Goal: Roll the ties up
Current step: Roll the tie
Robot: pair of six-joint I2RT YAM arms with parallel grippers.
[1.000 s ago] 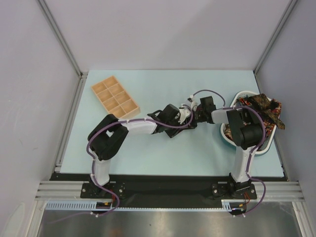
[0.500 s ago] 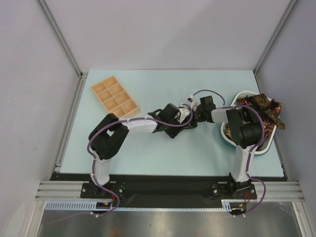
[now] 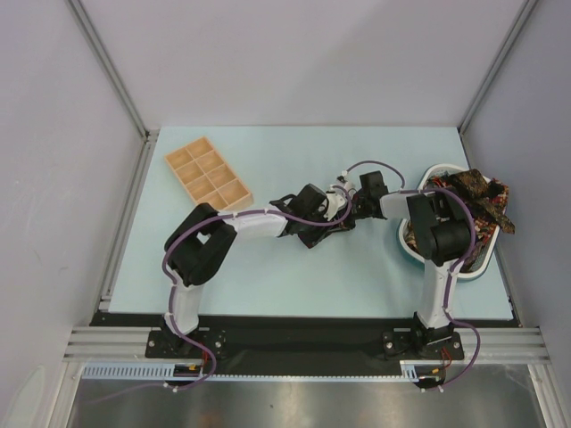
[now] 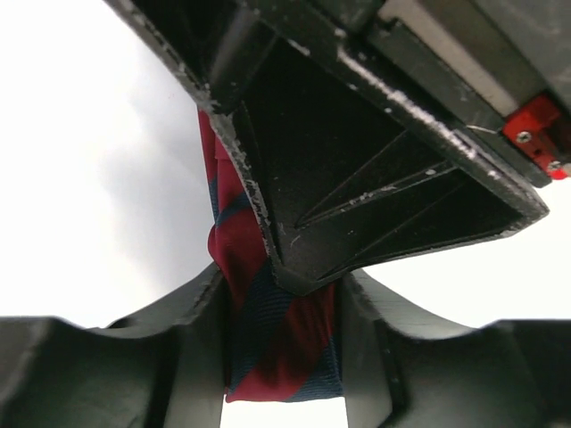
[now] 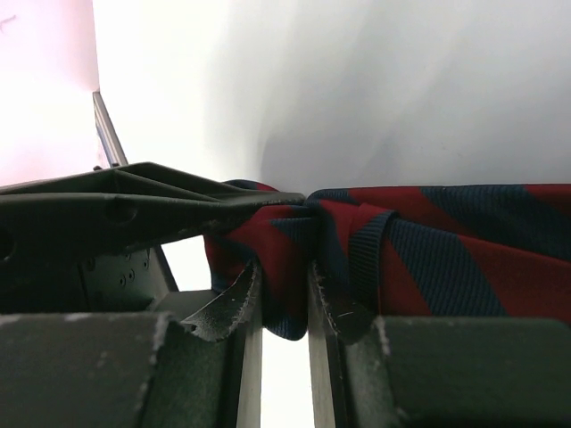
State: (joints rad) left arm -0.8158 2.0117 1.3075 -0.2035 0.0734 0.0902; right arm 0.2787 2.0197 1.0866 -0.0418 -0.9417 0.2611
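The two arms reached in from the near edge of the light blue counter (image 3: 268, 276) and met near its middle. The left gripper (image 4: 284, 303) was partly open around a navy and red striped tie (image 5: 446, 259), and the cloth filled the gap between its two fingers. The right gripper (image 5: 285, 303) was right beside it, nose to nose. Its fingers were almost together and pinched a fold of the same tie. The tie was bunched up between the two grippers, above the counter. Farther back on the right, a pile of ties (image 3: 477, 201) sat in a white tub (image 3: 419, 254). Far back on the left lay a wooden tray (image 3: 208, 175) with small boxes in it.
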